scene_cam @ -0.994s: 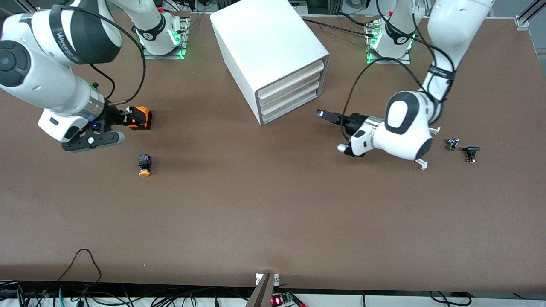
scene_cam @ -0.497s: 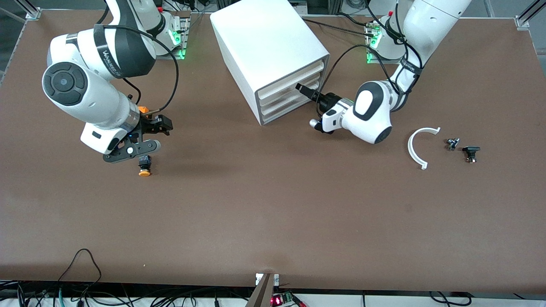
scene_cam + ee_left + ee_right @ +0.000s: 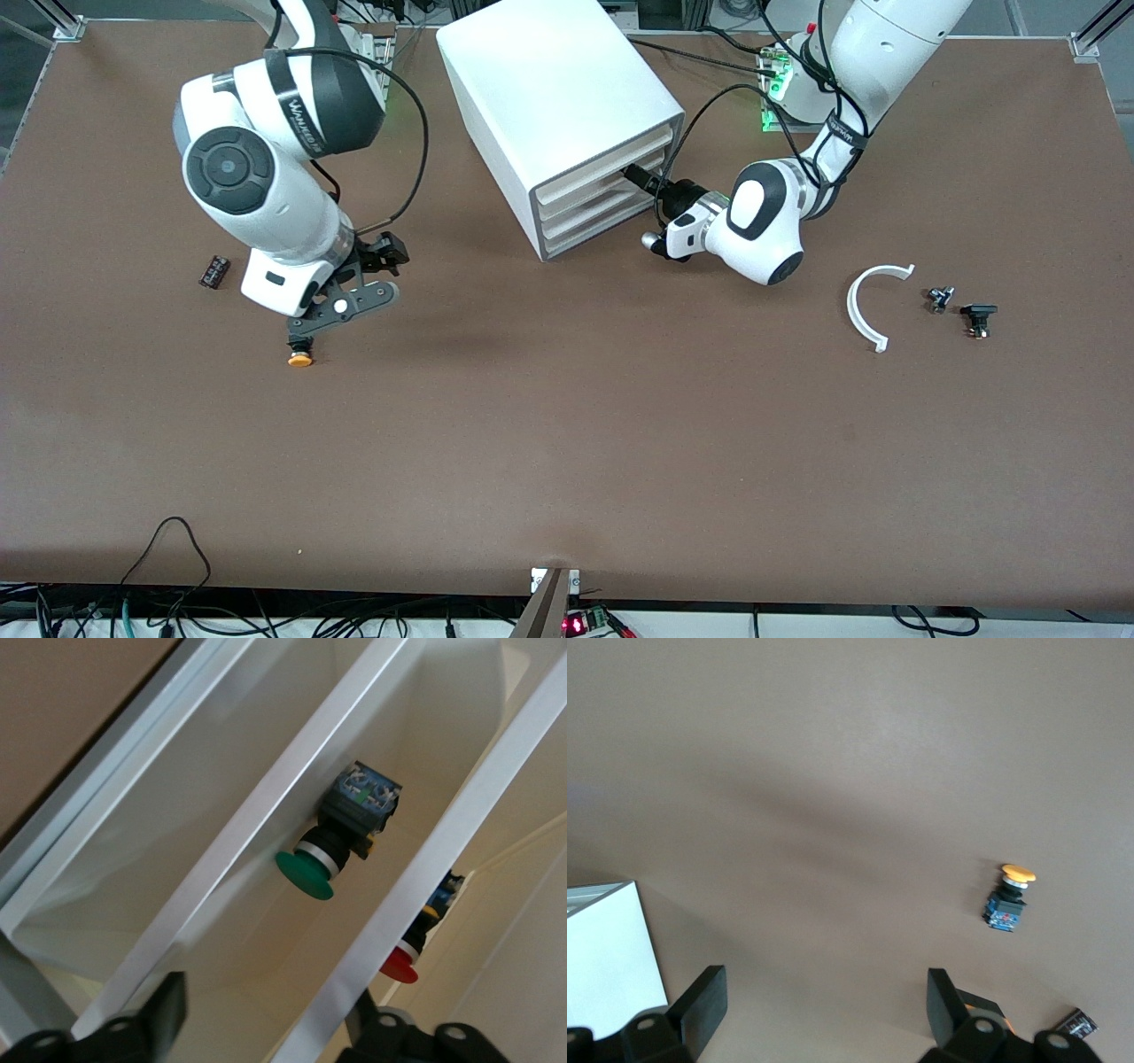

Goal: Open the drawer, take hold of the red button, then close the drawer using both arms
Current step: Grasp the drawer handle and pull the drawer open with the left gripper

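The white box cabinet stands near the arms' bases, its three cream slat drawer fronts looking flush. My left gripper is at those fronts, about level with the middle one. In the left wrist view it is open, with a white drawer slat passing between its fingers. Past the slats, the red-capped button lies in a drawer, partly hidden. My right gripper is open and empty over bare table, as its wrist view shows.
A green-capped button lies in the neighbouring drawer. An orange-yellow button and a small black part lie by the right arm. A white curved piece and two small black parts lie toward the left arm's end.
My left gripper has closed in on the cabinet's drawer fronts. My right arm has swung toward the cabinet, covering the orange box and uncovering the small black part.
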Robot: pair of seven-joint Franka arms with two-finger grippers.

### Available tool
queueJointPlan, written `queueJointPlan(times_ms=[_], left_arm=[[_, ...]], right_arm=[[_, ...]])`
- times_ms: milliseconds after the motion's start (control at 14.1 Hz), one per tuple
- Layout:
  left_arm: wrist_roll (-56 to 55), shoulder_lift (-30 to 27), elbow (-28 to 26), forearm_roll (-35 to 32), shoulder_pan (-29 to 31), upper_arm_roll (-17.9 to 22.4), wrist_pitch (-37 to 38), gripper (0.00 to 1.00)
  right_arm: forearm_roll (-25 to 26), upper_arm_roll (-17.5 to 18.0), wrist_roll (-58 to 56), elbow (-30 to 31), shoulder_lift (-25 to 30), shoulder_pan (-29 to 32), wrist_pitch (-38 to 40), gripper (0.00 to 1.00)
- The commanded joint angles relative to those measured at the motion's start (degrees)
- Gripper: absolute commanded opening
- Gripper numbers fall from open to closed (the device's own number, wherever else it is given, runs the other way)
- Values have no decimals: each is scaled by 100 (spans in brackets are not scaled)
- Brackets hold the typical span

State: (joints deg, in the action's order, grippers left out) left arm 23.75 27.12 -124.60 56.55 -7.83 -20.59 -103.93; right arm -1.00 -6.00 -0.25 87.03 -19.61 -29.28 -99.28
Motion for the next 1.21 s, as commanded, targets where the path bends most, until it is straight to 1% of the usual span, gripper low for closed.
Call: queueJointPlan(times_ms=[0,142,213,355,426,497,568,639,710,852,923,994,1136], left_arm=[[270,-110,-126,120,1,-51,-198,0],[253,-128,49,50,106,115,-250,0],[183,-137,207,41,158,386,-286,0],[200,-137,541,-90,159,817,-356,0],[200,-145,699,-169,176,933,-600,0],[182,-145,762,-222,229,934,-785,0],[156,-154,762,-214,273,934,-865,37],[225,-189,771,-214,273,934,-901,96],[252,-268,788,-223,273,934,-910,100],[252,-382,894,-362,282,943,-971,100],[244,-496,929,-668,334,934,-1085,100],[235,-749,973,-932,500,934,-1355,100],[235,-1260,1008,-944,1132,934,-1533,100]], right_arm=[[-102,90,-10,-222,-148,19,66,100],[-93,195,-19,-222,-148,19,75,100],[-93,204,-27,-231,-148,19,66,100],[-111,204,-62,-528,-270,19,92,100],[-119,257,-71,-704,-332,19,119,100],[-119,405,-71,-836,-393,28,102,100],[-119,502,-71,-924,-446,28,58,100],[-137,651,-115,-1073,-569,28,5,100],[-154,844,-150,-1266,-709,28,-56,100],[-128,1336,-439,-1627,-1025,19,-266,100],[-128,1538,-588,-1750,-1157,28,-477,100],[-128,1714,-825,-1873,-1315,28,-670,100],[-128,2049,-1335,-2049,-1501,28,-786,100]])
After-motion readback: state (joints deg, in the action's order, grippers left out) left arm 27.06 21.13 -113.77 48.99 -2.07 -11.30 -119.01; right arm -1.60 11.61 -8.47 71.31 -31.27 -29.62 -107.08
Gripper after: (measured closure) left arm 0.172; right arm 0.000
